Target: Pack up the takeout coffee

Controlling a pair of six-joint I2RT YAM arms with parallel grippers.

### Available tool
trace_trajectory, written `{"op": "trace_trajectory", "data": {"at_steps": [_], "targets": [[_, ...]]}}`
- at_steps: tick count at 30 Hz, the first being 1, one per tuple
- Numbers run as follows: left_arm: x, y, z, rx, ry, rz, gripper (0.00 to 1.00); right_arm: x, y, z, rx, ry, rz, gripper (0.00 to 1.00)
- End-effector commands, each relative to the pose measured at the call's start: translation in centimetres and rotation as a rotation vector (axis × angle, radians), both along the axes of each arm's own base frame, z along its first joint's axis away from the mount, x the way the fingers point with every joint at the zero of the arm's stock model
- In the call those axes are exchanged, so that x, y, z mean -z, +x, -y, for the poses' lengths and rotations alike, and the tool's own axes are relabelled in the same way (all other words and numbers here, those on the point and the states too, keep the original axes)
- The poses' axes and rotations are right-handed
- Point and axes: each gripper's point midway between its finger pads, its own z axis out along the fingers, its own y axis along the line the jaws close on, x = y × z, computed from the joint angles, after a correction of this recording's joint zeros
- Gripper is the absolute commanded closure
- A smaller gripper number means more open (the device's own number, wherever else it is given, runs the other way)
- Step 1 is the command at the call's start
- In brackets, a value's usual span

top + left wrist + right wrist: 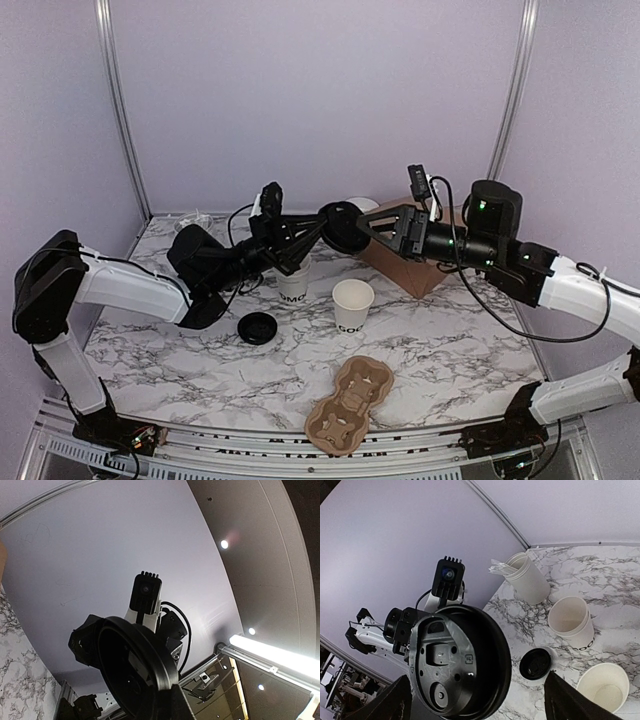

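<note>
Top view: even, diffuse light, moderately bright; soft faint shadows on white marble-patterned bench [450, 345]; focus sharp throughout.

Left wrist view: strong fisheye curvature; long white ceiling strip light [280, 656] blown out, small round spot lamp [224, 544] flaring; round black plastic lid [130, 670] backlit, near-silhouette.

Right wrist view: well lit, lid underside detail legible; right gripper fingers [570, 702] dark, soft-focus at lower corners.

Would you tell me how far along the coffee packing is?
Nothing is packed: the far cup and near cup stand uncovered, the carrier empty. The left end effector holds one black lid up to the open right end effector. Lidding and loading remain; a second lid lies on the table.
</note>
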Motion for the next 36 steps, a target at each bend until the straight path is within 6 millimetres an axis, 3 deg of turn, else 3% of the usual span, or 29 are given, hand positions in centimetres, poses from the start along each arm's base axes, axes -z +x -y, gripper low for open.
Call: {"op": "trace_trajectory", "data": {"at_steps": [1,7,14,23,31,36], "targets": [[-3.2,-1.3,-0.8,0.032,-0.111,0.081,0.98,-0.4,0.2,-0.4,-0.035,0.062,-0.04,0.12],[-3.3,-1.4,-0.5,0.04,-0.114,0.083,0.96,-0.9,-0.5,-1.5,-0.136,0.175,-0.085,0.17],[-2.4,-0.8,0.2,0.044,-0.104,0.055,0.95,-3.3,-1.5,-1.5,-0.205,0.317,-0.086,0.28],[-2.2,-0.6,0.3,0.047,-0.114,0.048,0.91,-4.1,-1.6,-1.3,-0.214,0.382,-0.098,0.54],[-1.1,-0.4,0.3,0.028,-0.077,0.025,0.8,-3.7,-1.1,-1.0,-0.184,0.39,-0.12,0.74],[-0.2,-0.1,0.4,0.016,-0.053,0.003,0.69,-3.3,-0.9,-0.8,-0.168,0.397,-0.136,0.79]]}}
